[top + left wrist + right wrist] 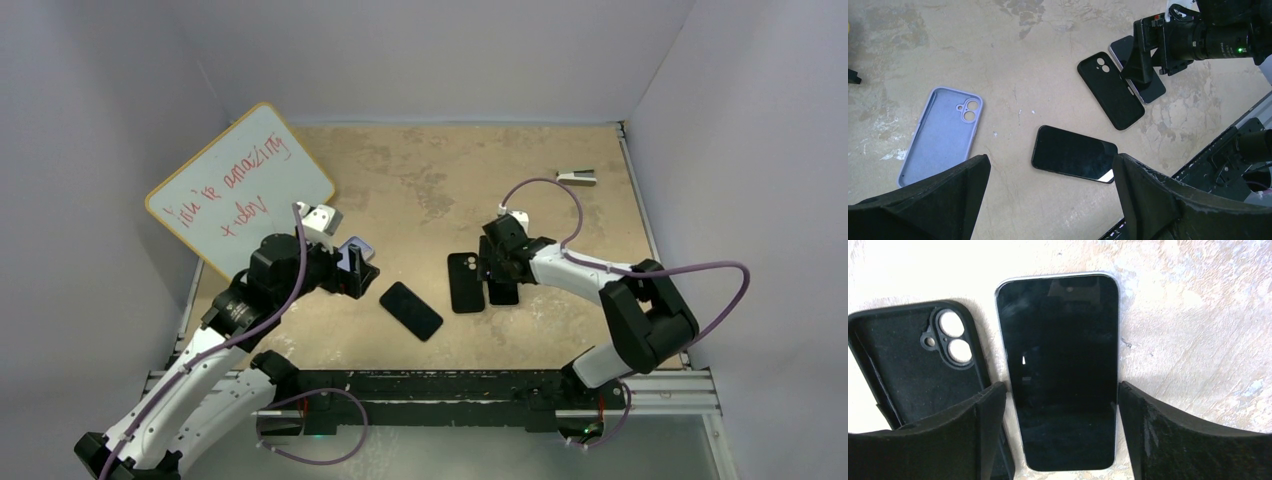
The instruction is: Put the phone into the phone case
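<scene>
The phone [1060, 340], a glossy all-dark slab with a thin pale edge, lies flat on the table. My right gripper [1060, 387] is open and straddles its lower half, one finger on each long side; it holds nothing. In the top view the right gripper [498, 280] covers most of the phone [503, 293]. The phone case [940, 135], pale lavender and empty, lies open side up at the left. My left gripper [1050, 159] is open and empty above the table. In the top view the left gripper [360, 268] hides most of the case [357, 243].
A second black phone [411, 310] lies between the arms, with a pale glint at one end in the left wrist view [1074, 153]. An empty black case [465, 282] lies just left of the phone [903, 350]. A whiteboard [240, 185] leans at the back left. A small grey object [577, 177] lies at the back right.
</scene>
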Tool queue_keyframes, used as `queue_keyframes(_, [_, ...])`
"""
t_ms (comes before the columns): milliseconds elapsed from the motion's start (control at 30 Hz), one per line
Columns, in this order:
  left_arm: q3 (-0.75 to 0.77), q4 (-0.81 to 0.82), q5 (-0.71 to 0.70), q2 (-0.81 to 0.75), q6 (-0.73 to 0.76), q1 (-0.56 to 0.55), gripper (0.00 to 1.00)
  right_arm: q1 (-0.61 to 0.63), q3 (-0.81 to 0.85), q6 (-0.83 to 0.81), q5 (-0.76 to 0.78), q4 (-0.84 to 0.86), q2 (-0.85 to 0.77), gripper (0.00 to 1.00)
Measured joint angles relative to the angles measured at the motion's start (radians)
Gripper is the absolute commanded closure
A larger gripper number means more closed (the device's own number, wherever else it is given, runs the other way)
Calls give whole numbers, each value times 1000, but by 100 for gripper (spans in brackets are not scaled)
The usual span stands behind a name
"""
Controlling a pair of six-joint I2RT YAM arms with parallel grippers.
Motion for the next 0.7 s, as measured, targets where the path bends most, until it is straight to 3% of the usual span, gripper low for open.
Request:
queue_keyframes(233, [0, 0, 0, -7, 0, 0, 2, 2, 0, 6, 16, 19, 5, 51])
queue_keyframes(700, [0, -2, 0, -9, -6, 0, 2, 6, 35, 5, 21, -131, -132, 61])
